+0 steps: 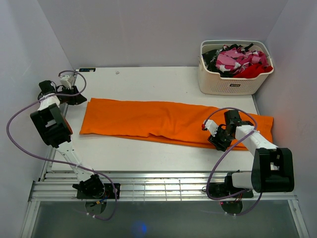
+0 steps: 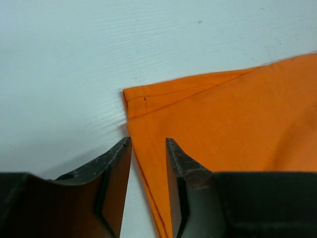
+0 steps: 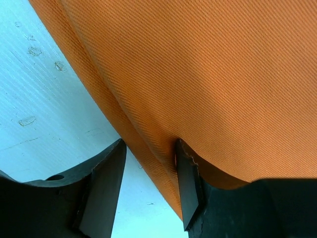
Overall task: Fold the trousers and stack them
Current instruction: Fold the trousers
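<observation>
The orange trousers [image 1: 158, 119] lie flat as a long narrow strip across the white table [image 1: 148, 82], from left to right. My left gripper [image 1: 78, 98] is at the strip's far left corner. In the left wrist view its jaws stand open [image 2: 147, 141] astride the left edge of the trousers [image 2: 237, 114], just below the stitched hem corner, without pinching it. My right gripper [image 1: 217, 143] sits at the near edge toward the strip's right end. In the right wrist view it is open [image 3: 148, 144]; the edge of the trousers [image 3: 198, 64] runs between the jaws and the right finger [image 3: 188, 183] presses down on the cloth.
A white laundry basket [image 1: 233, 84] stands at the back right corner, holding red, pink-patterned and black clothes [image 1: 237, 59]. A slatted metal rail [image 1: 163, 188] runs along the near table edge between the arm bases. White walls close in on both sides.
</observation>
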Available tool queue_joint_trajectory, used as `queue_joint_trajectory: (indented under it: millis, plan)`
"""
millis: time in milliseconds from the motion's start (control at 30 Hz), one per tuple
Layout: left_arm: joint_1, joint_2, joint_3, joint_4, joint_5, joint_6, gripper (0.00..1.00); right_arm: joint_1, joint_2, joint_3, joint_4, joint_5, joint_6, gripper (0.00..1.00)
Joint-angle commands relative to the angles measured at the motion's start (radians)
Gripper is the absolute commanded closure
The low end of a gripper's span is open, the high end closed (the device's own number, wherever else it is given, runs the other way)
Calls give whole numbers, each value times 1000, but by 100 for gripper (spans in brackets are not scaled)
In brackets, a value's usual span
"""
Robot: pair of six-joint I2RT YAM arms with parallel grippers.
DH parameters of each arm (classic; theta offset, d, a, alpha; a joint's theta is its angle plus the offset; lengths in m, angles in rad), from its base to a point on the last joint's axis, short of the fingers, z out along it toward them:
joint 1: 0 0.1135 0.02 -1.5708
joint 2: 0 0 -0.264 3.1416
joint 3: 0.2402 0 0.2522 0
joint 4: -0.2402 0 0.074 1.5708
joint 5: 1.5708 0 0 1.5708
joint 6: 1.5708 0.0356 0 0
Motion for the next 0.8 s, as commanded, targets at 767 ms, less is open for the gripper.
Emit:
queue_joint_trajectory:
  millis: [767]
  plan:
    - [-57,117,112,69,-53,-40,89,4,34,9,-54,40,0,55]
